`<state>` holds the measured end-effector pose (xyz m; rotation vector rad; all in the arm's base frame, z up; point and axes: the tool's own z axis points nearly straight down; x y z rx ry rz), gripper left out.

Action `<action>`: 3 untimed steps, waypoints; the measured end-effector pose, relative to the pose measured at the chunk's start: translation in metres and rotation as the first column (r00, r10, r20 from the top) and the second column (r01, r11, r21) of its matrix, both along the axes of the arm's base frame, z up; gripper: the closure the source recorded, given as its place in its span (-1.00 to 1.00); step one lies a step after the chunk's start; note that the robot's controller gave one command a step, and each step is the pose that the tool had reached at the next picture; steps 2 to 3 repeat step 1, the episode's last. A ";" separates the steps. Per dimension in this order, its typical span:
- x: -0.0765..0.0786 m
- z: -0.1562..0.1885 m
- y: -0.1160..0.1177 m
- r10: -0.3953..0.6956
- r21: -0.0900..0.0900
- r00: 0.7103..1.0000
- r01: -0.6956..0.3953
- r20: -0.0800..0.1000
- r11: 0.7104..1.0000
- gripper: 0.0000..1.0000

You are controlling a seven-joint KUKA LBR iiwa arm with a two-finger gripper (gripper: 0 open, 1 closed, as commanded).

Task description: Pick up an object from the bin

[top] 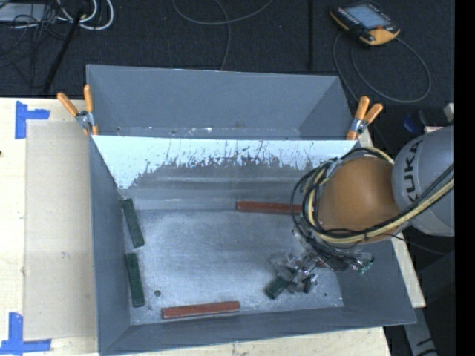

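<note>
My gripper (pixel 298 271) is low in the bin's front right part, under the orange dome of the wrist. A short dark green block (pixel 275 290) lies on the bin floor right at the gripper's lower left tip, tilted. It looks to be touching the gripper, and I cannot make out whether it is held. A reddish-brown flat bar (pixel 267 208) lies along the back of the floor, its right end hidden behind the wrist's cables.
Two dark green bars (pixel 133 222) (pixel 135 278) lie along the left wall, one behind the other. A second reddish-brown bar (pixel 200 311) lies near the front wall. The arm and its cables cover the bin's right side.
</note>
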<state>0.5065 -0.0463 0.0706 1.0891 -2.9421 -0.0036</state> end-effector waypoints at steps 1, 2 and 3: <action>-0.016 0.132 -0.004 0.011 0.001 1.000 -0.011 0.005 1.000 1.00; -0.016 0.132 -0.004 0.011 0.001 1.000 -0.011 0.005 1.000 1.00; -0.016 0.132 -0.004 0.011 0.001 1.000 -0.011 0.005 1.000 1.00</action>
